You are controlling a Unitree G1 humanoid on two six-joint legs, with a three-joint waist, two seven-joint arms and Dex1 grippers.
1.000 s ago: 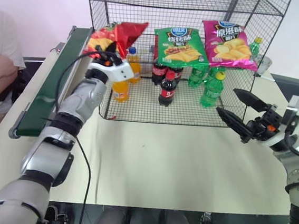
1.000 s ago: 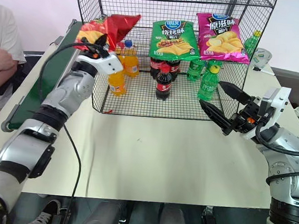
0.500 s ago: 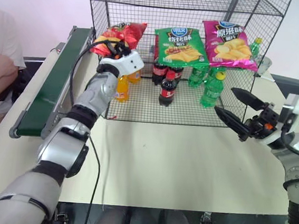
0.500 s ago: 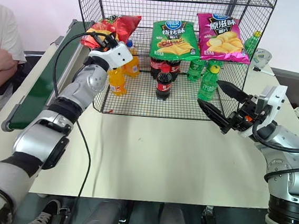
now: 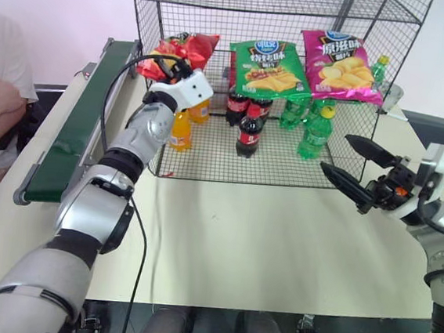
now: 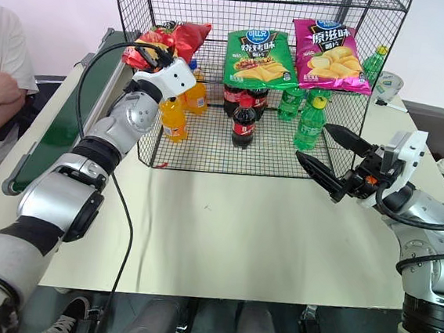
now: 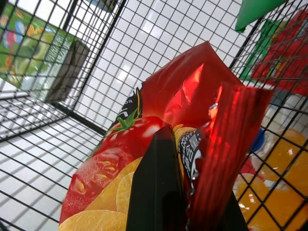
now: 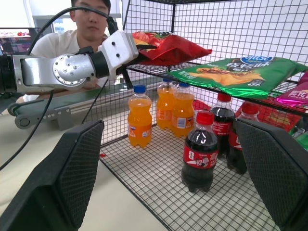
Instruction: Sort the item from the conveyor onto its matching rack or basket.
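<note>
We're at the placing step. Right gripper [image 5: 357, 172] idles nearest us over the table [image 5: 277, 243], jaws spread wide, nothing between them — the rack floor with cola bottles [image 8: 201, 159] and orange bottles [image 8: 140, 122] sits just ahead of it.

Further out, left gripper [image 5: 167, 66] is up at the rack [image 5: 278, 152] shelf, fingers nearly closed and pinching the red bag [image 5: 183, 49] by its near edge. The bag lies ahead of the fingers on the shelf's left end, with the green bag [image 5: 267, 68] beside it and the magenta bag [image 5: 340, 64] beyond that. The conveyor [image 5: 76, 125] runs alongside that arm on its outer side, well apart from the bag.

Next move, as we read it: open the fingers, check that the bag rests on the wire, then back straight out without dragging it off the edge.

Hard to read:
- whether the bag's weight is fully on the shelf or hangs partly from the grip — we can't tell
- the bag's logo, crumpled and turned away
- the rack's upper tiers, cut off at the top
- a person [image 8: 89, 21] sits behind the conveyor, partly hidden by the arm
</note>
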